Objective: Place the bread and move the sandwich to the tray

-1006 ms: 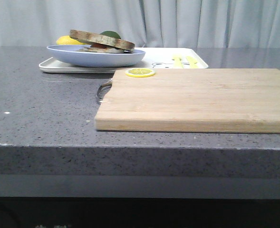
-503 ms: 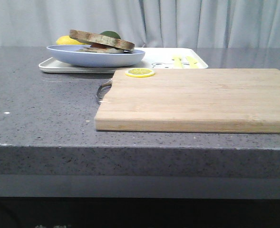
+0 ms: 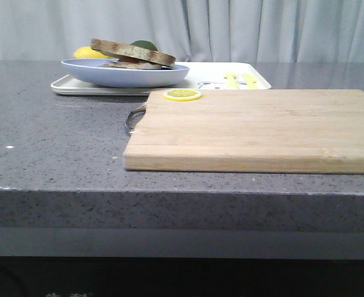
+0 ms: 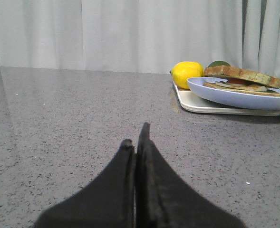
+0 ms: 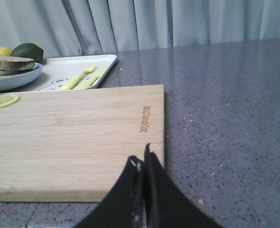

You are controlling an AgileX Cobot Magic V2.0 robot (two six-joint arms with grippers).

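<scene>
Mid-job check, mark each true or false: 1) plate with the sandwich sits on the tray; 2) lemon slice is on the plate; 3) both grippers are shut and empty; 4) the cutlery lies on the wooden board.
1) True: the plate holding the sandwich rests on the tray.
2) False: the lemon slice lies on the wooden board.
3) True: left gripper and right gripper are closed on nothing.
4) False: the yellow-green cutlery lies on the tray.
</scene>
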